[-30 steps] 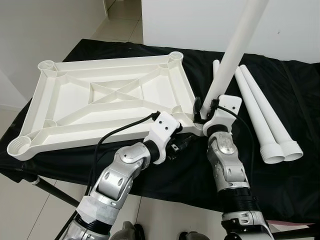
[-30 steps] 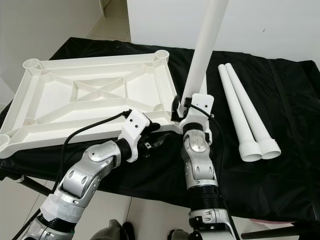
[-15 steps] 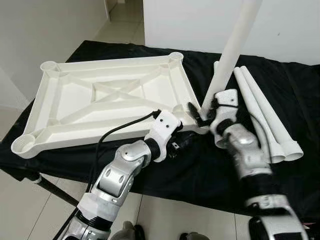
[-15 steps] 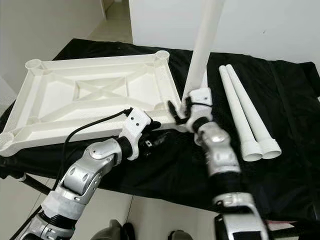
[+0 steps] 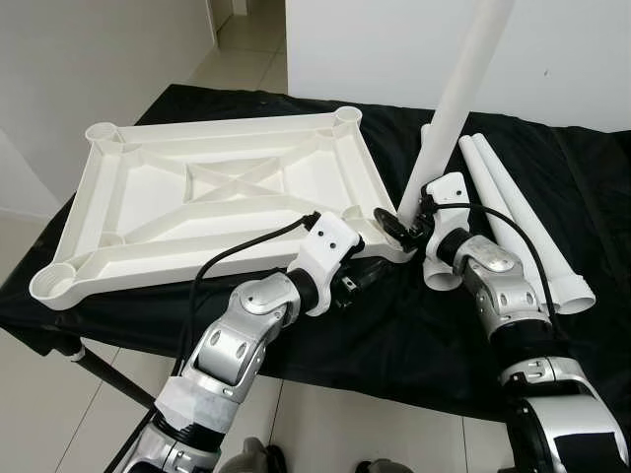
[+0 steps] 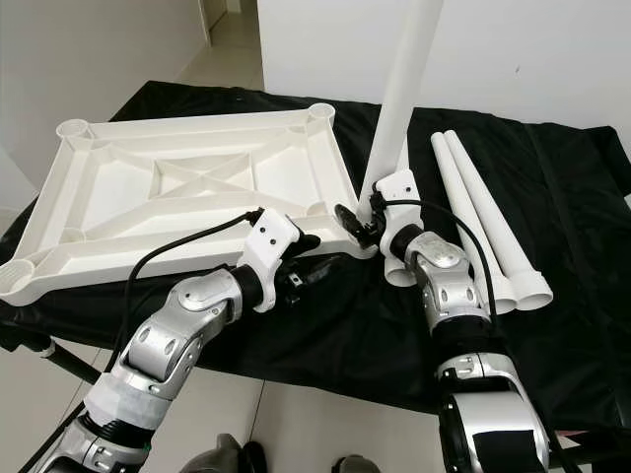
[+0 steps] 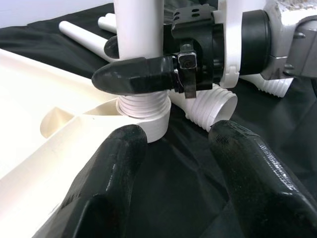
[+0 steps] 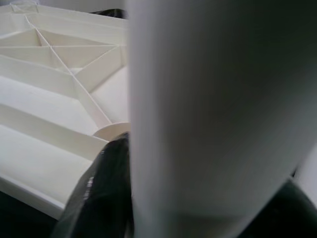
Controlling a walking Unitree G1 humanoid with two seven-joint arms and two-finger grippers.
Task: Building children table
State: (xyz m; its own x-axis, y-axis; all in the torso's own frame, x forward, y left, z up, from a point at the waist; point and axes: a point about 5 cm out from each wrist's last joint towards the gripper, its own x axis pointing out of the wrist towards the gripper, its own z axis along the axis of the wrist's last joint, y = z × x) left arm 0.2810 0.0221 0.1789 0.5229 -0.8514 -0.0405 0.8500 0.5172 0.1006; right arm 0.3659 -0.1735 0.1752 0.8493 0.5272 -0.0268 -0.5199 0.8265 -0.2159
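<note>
The white tabletop [image 5: 217,197] lies upside down on a black cloth. One white leg [image 5: 452,113] stands upright in its near right corner socket, its threaded end [image 7: 143,106] partly in the socket. My right gripper [image 5: 402,225] is shut on this leg just above the threads, and a black finger [image 8: 99,193] presses its side. My left gripper [image 7: 173,144] is open at the tabletop's near edge, just short of that corner. One of its fingers [image 7: 106,173] is over the tabletop rim, the other over the cloth.
Two spare legs [image 5: 518,212] lie side by side on the cloth at the right. A third leg [image 7: 213,106] lies close behind the standing one, its open end by my right wrist. The table's front edge [image 5: 375,365] drops to a tiled floor.
My right forearm has swung from below the leg out to the right, with the gripper still closed on the leg. The left arm has stayed put. The camera has shifted slightly.
</note>
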